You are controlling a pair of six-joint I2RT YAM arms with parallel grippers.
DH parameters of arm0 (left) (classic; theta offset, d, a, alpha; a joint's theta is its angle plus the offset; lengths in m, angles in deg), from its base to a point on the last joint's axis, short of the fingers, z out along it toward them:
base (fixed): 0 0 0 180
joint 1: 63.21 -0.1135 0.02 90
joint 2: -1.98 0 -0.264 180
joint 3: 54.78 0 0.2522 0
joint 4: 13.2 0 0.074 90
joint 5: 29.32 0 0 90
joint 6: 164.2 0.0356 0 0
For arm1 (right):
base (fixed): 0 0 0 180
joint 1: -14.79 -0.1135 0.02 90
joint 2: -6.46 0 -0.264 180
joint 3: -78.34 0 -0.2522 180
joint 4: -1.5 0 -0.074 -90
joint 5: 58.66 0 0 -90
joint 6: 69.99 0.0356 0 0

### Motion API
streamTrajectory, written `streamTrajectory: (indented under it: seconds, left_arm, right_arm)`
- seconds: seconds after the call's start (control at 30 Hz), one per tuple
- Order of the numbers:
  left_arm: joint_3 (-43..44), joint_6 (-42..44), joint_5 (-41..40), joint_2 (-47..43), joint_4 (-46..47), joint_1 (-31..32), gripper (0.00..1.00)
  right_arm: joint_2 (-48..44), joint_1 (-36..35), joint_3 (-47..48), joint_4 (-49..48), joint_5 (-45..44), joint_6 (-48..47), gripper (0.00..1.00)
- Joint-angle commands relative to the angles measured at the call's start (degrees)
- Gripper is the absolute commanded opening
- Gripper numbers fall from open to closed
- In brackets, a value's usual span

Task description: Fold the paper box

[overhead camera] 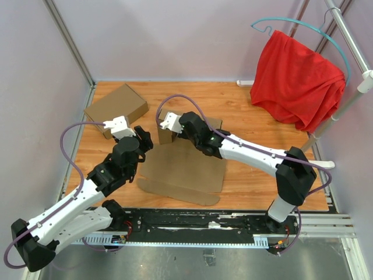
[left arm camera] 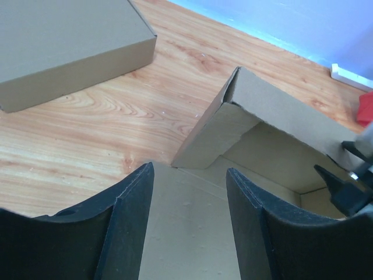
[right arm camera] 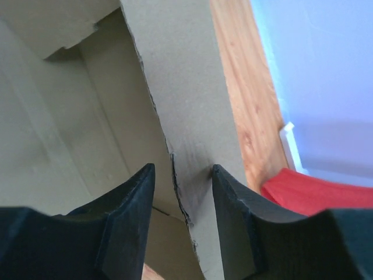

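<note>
My left tool (left arm camera: 189, 172) stood partly open with nothing between its fingers (left arm camera: 125, 227). Its own camera showed them poised over a flat panel of the paper box (left arm camera: 192, 233), though I could not tell whether the tips touched the card. Just ahead of them a side wall of the box stood upright.

My right tool (right arm camera: 182, 169) was parted to a similar width and straddled the top edge of an upright wall. Its wrist camera showed a gap between the card's rough edge and one finger (right arm camera: 131, 221), so it had no grip on the wall. That straddle was hidden from above, where the right wrist covered the wall's top. The left wrist view caught the right tool's dark tips at its right edge, by the far wall.

Only the overhead camera gave me the whole layout. The paper box lay near the middle of the wooden surface (overhead camera: 233, 105), its far part raised into walls and its near part a flat sheet spread toward the arm bases. A second box (overhead camera: 116, 104), closed, sat at the far left corner, well apart from the first; the left wrist view showed a large part of it. A red cloth (overhead camera: 297, 79) hung from a rack (overhead camera: 349, 38) at the far right, and appeared only as a red sliver in both wrist views.
</note>
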Motion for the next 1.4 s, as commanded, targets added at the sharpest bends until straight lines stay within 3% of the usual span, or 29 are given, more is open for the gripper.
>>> streamTrajectory:
  seconds: [0.0,0.13,0.3,0.47,0.57,0.73,0.9,1.0,1.1,1.17,1.23,1.37]
  left_arm:
    - [0.2,0.0,-1.1,-1.8,-1.2,0.2,0.58]
    - [0.4,0.3,-1.0,-2.9,-1.9,0.2,0.58]
    - [1.1,0.3,0.2,-3.6,-3.3,0.2,0.58]
    - [2.8,0.8,2.7,-4.1,-4.9,0.2,0.58]
    - [3.4,1.2,3.9,-4.5,-5.1,0.2,0.58]
    - [3.2,1.5,4.5,-5.4,-5.8,0.2,0.58]
    - [2.9,1.6,4.8,-6.6,-6.7,0.2,0.58]
    - [3.0,1.8,4.8,-6.7,-7.2,0.2,0.58]
    - [3.0,1.9,5.0,-6.5,-7.5,0.2,0.59]
    - [3.0,1.8,5.5,-6.2,-7.5,0.2,0.59]
    - [3.0,1.4,6.6,-5.8,-7.2,0.2,0.59]
    - [2.6,0.7,8.8,-5.3,-6.9,0.2,0.58]
  right_arm:
    - [4.9,-1.2,2.0,-4.3,-14.5,-2.5,0.39]
    - [9.3,-0.8,7.8,-1.6,-20.1,-0.9,0.21]
    - [11.5,2.3,18.1,10.5,-18.9,8.4,0.09]
    - [16.7,13.2,37.6,34.3,1.0,27.9,0.06]
    - [19.8,19.2,42.3,43.5,11.2,33.8,0.06]
    - [19.1,25.3,32.5,42.5,25.5,39.5,0.06]
    - [10.3,25.6,11.9,32.1,37.0,48.0,0.04]
    - [2.6,21.7,0.0,26.5,40.3,53.2,0.17]
    - [-6.6,16.6,-7.3,22.0,46.9,55.5,0.37]
    - [-12.6,14.8,-8.9,21.5,48.9,55.1,0.56]
    - [-17.0,14.7,-7.4,24.6,45.3,53.7,0.7]
    - [-20.8,17.1,-2.9,28.5,33.8,49.5,0.8]
